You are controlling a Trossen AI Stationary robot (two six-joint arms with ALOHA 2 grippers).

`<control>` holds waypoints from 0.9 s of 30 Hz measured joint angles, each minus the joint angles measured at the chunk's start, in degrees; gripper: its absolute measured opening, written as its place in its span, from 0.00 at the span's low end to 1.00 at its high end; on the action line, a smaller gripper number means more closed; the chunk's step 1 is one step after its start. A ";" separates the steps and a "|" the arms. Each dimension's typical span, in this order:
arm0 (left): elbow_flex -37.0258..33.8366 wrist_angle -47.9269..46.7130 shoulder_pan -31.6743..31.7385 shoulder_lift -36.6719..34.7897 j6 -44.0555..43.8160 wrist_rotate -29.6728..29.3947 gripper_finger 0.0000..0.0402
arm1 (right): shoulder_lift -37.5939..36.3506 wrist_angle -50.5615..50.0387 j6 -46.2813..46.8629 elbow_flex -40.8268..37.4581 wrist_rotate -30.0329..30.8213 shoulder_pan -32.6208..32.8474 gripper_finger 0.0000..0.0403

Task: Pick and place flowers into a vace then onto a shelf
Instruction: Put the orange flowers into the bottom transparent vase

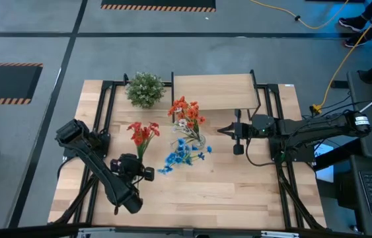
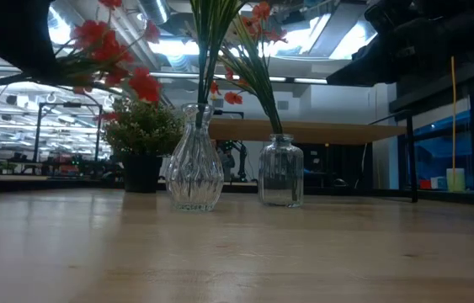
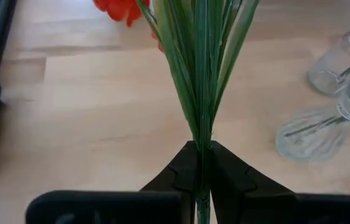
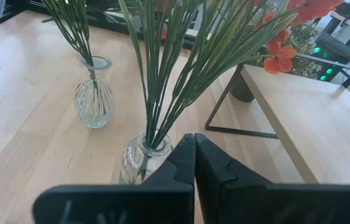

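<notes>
Red-orange spray [image 1: 143, 134] is clamped at its stem base by the left gripper [image 3: 203, 163], fingers pressed together on the green stems, held above the tabletop [image 1: 205, 192] left of the vases; blooms mostly cut off in the left wrist view. Second red-orange spray [image 1: 186, 112] and the pale white-green one stand in the cylindrical glass vase [image 2: 280, 171]. Blue spray [image 1: 184, 154] sits in the fluted glass vase [image 2: 195, 168]; its heads are cut off in the low view, and from above the vase itself is hard to make out under the blooms. Right gripper [image 4: 194, 155] is fully closed, holding nothing, just beside the cylindrical vase, near the shelf [image 1: 215, 91]. Potted plant [image 1: 145, 88] stands left of the shelf. No readable labels or writing anywhere.
</notes>
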 joint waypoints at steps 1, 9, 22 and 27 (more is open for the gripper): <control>0.00 -0.53 0.02 0.00 0.00 -0.18 0.06 | 0.00 -0.02 0.00 0.00 0.00 0.02 0.01; 0.00 -1.29 -0.07 -0.86 2.60 -12.94 0.06 | 0.00 1.12 -0.07 0.00 0.00 0.02 0.01; 0.00 -1.27 0.94 -14.41 25.51 -30.64 0.06 | 0.00 5.62 -1.63 0.00 0.00 0.02 0.01; 0.00 -1.27 2.06 -18.86 38.47 -35.49 0.06 | 0.00 5.69 -1.75 0.00 0.02 0.02 0.01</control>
